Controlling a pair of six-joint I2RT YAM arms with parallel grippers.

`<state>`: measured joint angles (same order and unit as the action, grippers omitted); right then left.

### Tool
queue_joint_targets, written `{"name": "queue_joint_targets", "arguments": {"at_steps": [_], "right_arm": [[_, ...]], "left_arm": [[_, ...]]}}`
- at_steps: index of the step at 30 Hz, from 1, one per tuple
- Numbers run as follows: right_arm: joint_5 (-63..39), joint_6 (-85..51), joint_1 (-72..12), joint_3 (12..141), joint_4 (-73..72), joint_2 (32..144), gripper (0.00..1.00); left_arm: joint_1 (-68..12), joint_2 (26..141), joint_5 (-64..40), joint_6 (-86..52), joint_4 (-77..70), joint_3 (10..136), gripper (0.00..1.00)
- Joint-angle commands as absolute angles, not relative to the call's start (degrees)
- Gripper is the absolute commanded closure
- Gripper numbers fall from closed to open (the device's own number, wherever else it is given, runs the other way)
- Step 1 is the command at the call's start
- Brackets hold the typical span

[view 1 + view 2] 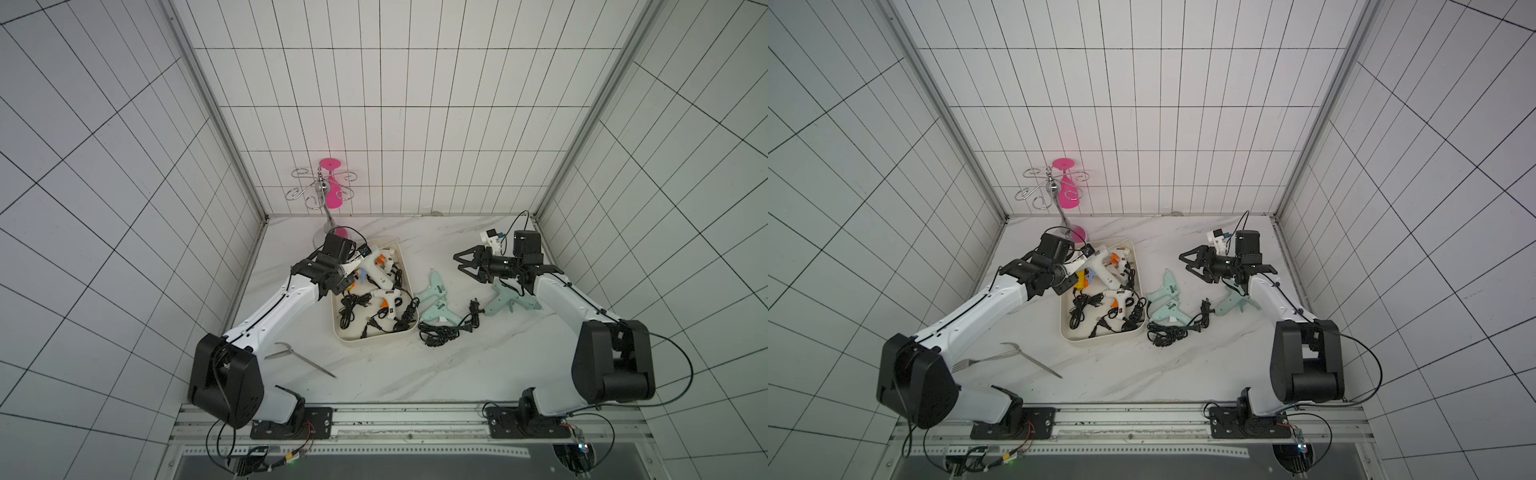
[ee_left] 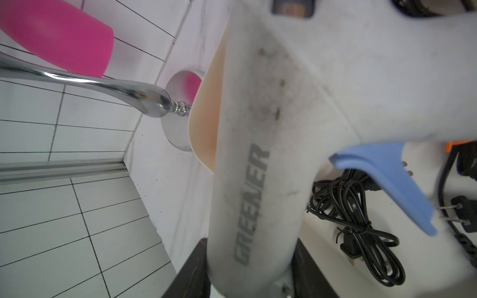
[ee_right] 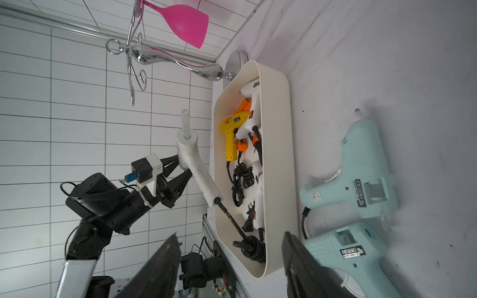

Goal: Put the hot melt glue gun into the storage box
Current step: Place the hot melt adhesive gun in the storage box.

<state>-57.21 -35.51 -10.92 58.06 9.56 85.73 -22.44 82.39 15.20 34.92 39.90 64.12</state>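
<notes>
My left gripper (image 1: pixel 352 272) (image 2: pixel 251 268) is shut on the barrel of a white hot melt glue gun (image 1: pixel 376 266) (image 2: pixel 258 154) with a blue trigger. It holds the gun tilted above the far left end of the cream storage box (image 1: pixel 374 338) (image 3: pixel 278 154), and the gun's cord trails down into the box. Several white, orange and yellow glue guns with black cords lie inside. Mint glue guns (image 1: pixel 434 286) (image 1: pixel 440 311) (image 1: pixel 511 301) lie on the table to the right of the box. My right gripper (image 1: pixel 463 264) (image 3: pixel 229 263) hovers open and empty above them.
A chrome glass rack (image 1: pixel 322 189) holding a pink glass (image 1: pixel 333 195) stands just behind the box's far left corner. Coiled black cords (image 1: pixel 442 332) lie by the box's front right corner. Metal tongs (image 1: pixel 299 357) lie on the marble near the left arm.
</notes>
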Motion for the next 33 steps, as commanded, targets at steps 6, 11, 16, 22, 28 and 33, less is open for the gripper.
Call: {"name": "queue_joint_targets", "arguments": {"at_steps": [6,11,16,22,28,33], "right_arm": [[-46.6,-20.0,-21.1,64.9,21.5,88.1,0.39],[-44.2,-17.5,-25.5,65.4,20.7,91.1,0.40],[-35.6,-17.6,-26.4,64.9,21.7,92.2,0.40],[-28.7,-18.4,-23.8,64.5,23.0,89.7,0.40],[-23.2,-17.5,-22.0,65.7,26.9,90.0,0.40],[-17.5,-18.4,-20.2,65.4,30.5,90.5,0.41]], "left_arm": [[-22.9,88.0,17.2,34.4,27.9,59.2,0.91],[-25.1,94.6,24.1,31.7,27.8,61.5,0.74],[-26.4,95.2,24.9,25.6,27.8,62.1,0.36],[-28.6,94.6,32.3,21.5,33.7,66.0,0.34],[-30.4,86.7,25.0,16.9,34.1,69.2,0.32],[-30.0,87.0,10.5,11.6,20.3,65.5,0.31]]}}
